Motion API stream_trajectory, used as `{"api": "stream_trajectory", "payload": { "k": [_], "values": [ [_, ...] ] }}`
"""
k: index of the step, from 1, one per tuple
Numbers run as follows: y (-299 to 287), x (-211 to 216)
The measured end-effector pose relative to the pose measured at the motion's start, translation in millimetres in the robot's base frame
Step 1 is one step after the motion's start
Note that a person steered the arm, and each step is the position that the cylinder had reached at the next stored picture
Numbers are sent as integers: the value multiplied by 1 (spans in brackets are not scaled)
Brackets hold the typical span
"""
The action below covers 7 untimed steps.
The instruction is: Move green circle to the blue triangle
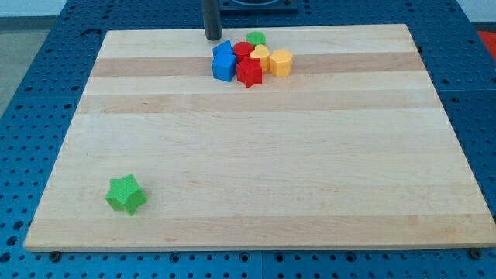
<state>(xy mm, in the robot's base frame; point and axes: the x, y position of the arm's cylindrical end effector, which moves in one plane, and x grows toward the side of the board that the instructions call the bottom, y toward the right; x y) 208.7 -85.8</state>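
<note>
My tip (212,36) sits at the view's top edge of the tabletop (256,147), bare rod as end effector, grasping nothing, touching no block. Just right and below it is the cluster. Green circle (256,38) is at the cluster's top, right of my tip, near it. Blue blocks (224,61) form the cluster's left side, the triangle at the back, the cube in front. Red blocks (248,70) in the middle, yellow blocks (273,60) on the right. Green star (125,194) lies alone, well apart, at the view's bottom left.
</note>
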Motion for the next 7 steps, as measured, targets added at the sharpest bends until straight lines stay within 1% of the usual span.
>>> {"api": "stream_trajectory", "payload": {
  "k": [1, 2, 3, 4, 5, 7],
  "values": [
    [15, -11],
    [49, -16],
    [70, -14],
    [105, 10],
    [111, 35],
    [52, 36]
  ]
}}
